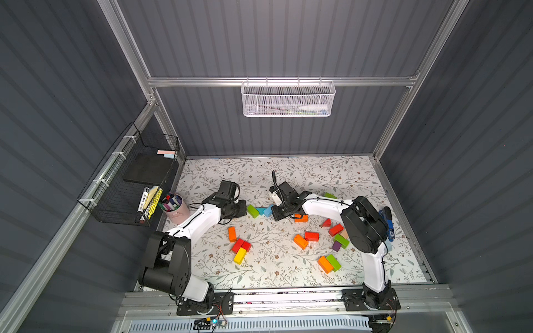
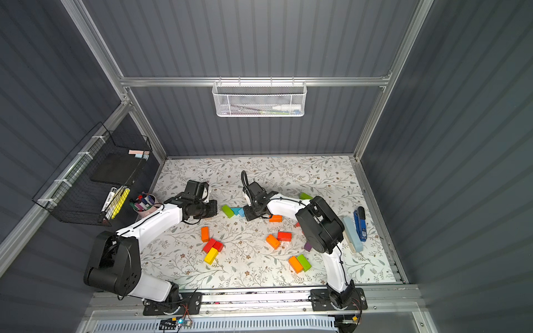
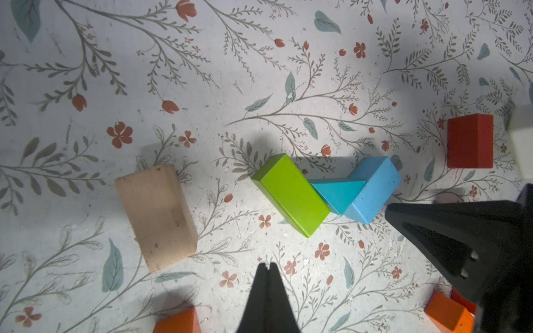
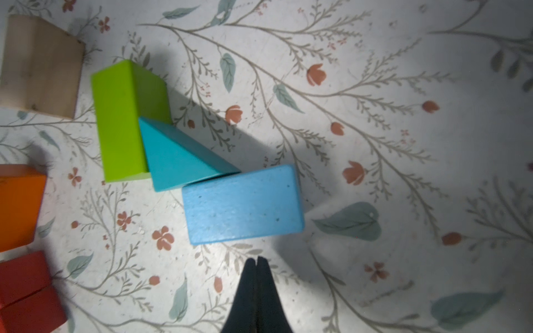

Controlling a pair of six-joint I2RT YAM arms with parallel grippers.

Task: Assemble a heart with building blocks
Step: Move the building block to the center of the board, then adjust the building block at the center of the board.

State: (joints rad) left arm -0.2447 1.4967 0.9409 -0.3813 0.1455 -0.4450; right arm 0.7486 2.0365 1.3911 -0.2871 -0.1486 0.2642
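Floral-printed table (image 1: pixel 288 173) fills my screens, with the building blocks (image 1: pixel 300 241) scattered across it. Both arms reach in toward one small group near the middle: a green brick (image 3: pixel 291 196), a teal wedge (image 3: pixel 336 193) and a blue brick (image 3: pixel 372 190). All three lie flat. The wedge sits between the two bricks and touches both, so they make a V.

My left hand (image 3: pixel 266 268) is closed, its fingers pressed tip to tip, and it grips nothing. The green brick lies just ahead of those tips, with bare table showing between. A tan brick (image 3: pixel 157 216) lies flat off to one side, apart from the green one.

My right hand (image 4: pixel 256 261) is closed and empty too, its tips meeting. The blue brick lies just ahead of it, long side toward the tips, with a narrow strip of table between. From the left wrist camera, those black tips sit just beside the blue brick's end; I cannot tell whether they touch it.

In both top views the trio lies between the two wrists, green toward my left arm and blue toward my right. Nearer the arm bases, a yellow brick (image 1: pixel 240 255) touches two red bricks (image 1: pixel 241 245), with an orange brick (image 1: pixel 232 234) just beside them.
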